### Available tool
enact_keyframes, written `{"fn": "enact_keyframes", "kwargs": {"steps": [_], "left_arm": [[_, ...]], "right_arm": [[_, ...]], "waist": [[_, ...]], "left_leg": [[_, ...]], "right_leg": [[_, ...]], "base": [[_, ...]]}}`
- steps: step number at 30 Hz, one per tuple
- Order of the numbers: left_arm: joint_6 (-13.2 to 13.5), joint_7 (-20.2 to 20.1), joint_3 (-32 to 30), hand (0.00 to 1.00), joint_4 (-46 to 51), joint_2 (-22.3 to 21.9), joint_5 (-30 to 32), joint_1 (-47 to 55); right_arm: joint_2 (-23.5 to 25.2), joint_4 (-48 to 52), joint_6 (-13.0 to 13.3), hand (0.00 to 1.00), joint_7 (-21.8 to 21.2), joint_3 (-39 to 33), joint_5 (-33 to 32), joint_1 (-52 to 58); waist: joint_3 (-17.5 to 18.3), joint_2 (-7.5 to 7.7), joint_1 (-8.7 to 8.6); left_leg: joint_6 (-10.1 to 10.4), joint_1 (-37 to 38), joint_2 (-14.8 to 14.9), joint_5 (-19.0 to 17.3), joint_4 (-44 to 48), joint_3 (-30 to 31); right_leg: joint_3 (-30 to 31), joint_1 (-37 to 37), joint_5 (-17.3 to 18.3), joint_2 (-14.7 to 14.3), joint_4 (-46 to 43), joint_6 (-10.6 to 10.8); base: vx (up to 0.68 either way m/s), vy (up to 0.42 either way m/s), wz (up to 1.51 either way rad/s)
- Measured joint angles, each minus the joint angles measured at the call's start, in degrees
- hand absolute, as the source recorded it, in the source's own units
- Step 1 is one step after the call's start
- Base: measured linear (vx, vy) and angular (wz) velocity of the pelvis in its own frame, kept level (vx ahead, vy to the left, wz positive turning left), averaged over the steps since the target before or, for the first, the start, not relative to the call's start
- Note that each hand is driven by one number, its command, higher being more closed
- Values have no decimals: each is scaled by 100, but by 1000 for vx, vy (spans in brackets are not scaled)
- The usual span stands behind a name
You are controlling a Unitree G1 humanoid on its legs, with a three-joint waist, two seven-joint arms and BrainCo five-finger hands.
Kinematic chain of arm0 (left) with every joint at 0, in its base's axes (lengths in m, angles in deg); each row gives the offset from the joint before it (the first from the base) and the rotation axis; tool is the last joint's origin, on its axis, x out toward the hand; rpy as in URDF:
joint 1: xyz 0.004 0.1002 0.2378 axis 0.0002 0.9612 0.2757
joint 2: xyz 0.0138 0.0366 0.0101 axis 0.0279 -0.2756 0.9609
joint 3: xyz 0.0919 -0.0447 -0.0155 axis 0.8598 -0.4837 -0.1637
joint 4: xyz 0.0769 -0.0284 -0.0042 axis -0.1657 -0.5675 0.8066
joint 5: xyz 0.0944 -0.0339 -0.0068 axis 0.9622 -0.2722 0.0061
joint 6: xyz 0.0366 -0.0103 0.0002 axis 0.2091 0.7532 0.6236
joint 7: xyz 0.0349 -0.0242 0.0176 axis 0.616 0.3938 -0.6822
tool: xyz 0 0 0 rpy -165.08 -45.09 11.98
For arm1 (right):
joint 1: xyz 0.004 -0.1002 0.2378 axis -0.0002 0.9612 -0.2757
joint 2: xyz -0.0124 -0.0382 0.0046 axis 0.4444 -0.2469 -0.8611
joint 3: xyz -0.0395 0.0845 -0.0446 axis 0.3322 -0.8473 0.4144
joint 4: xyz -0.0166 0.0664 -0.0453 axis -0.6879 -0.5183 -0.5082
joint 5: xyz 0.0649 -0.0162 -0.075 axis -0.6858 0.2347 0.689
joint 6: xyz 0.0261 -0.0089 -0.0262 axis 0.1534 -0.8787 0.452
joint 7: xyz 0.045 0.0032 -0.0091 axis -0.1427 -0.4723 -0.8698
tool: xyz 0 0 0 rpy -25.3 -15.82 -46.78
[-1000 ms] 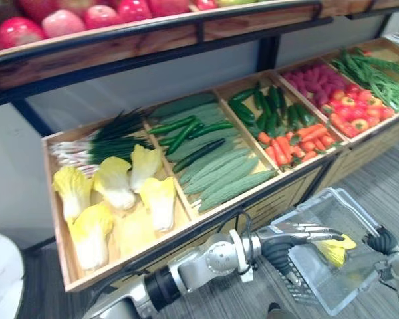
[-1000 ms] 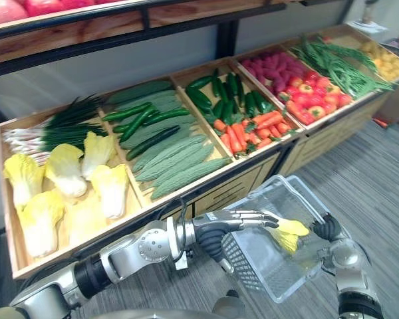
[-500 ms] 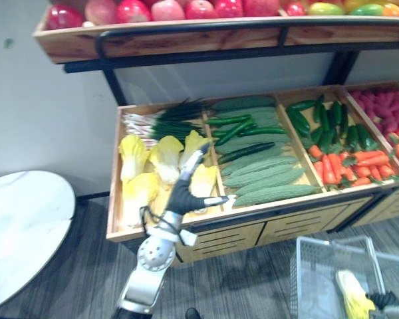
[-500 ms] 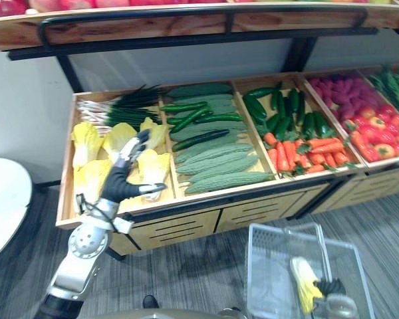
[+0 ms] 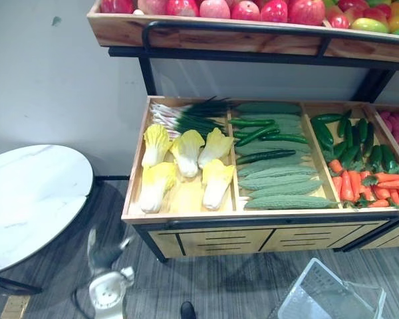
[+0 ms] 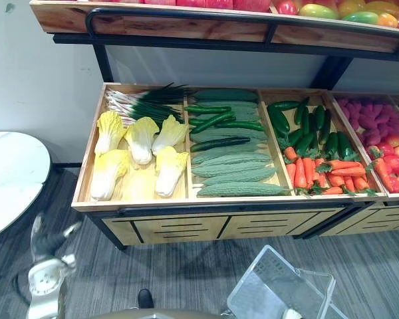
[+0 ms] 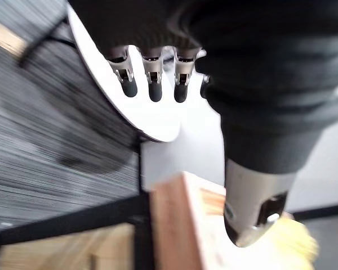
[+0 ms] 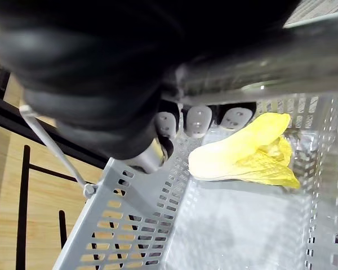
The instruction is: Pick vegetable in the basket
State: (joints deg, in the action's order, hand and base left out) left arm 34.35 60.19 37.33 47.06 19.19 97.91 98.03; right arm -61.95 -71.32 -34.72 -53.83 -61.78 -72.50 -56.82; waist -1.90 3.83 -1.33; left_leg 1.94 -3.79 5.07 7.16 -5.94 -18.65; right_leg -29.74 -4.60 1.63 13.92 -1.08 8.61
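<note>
Left eye view: the veg stand point(image 5: 253, 222) sits at 12, the basket point(image 5: 319, 292) is down at 5, and the left hand point(image 5: 106, 256) is at 7 by the round white surface point(image 5: 26, 199). Left wrist view: its fingers point(image 7: 152, 84) are straight, apart, gripping nothing. Right wrist view: the right hand point(image 8: 197, 121) is curled round the basket handle point(image 8: 259, 62). The cabbage point(image 8: 242, 154) lies flat inside, stem end nearest that hand, leaves pointing away.

Left hand point(image 5: 106, 256) low over bare floor point(image 5: 206, 286): round white table point(image 5: 33, 193) close on its outer side, stand's drawer front point(image 5: 219, 240) ahead, basket point(image 5: 319, 292) well off on its inner side; overhead shelf point(image 5: 239, 41) caps the vegetable tray point(image 5: 186, 217).
</note>
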Motion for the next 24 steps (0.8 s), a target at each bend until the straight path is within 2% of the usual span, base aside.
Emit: {"fn": "enact_keyframes", "kwargs": {"steps": [5, 9, 16, 24], "left_arm": [[-290, -54, -1154, 0, -2276, 8, -127, 143], [-369, -408, -1202, 0, -3138, -9, -248, 310], [-320, -574, -932, 0, -3315, -11, -233, 272], [-300, -636, -203, 0, -3332, -13, -280, 263]], "right_arm": [[69, -15, -32, 100, 26, -27, 10, -110], [61, -202, -119, 100, 32, -60, 66, -314], [65, -372, -121, 100, 116, -2, 66, -515], [67, -504, -118, 100, 154, 4, -60, -541]], "waist": [[69, -18, -18], [90, -47, -15], [93, -61, -16], [40, -61, -25]], "left_leg": [[16, 107, -36, -119, 0, -142], [73, 135, -39, -155, 1, -186], [110, 224, -66, -227, 2, -272], [160, 410, -69, -336, 1, -339]], "right_leg": [[102, -62, -1, 32, 102, -1], [167, -62, 0, 26, 108, -2], [234, -75, 39, 25, 106, -68], [323, -176, 57, 33, 68, -100]], "base": [[85, 2, -12], [99, -17, -7], [77, -18, -8], [56, -24, -6]]}}
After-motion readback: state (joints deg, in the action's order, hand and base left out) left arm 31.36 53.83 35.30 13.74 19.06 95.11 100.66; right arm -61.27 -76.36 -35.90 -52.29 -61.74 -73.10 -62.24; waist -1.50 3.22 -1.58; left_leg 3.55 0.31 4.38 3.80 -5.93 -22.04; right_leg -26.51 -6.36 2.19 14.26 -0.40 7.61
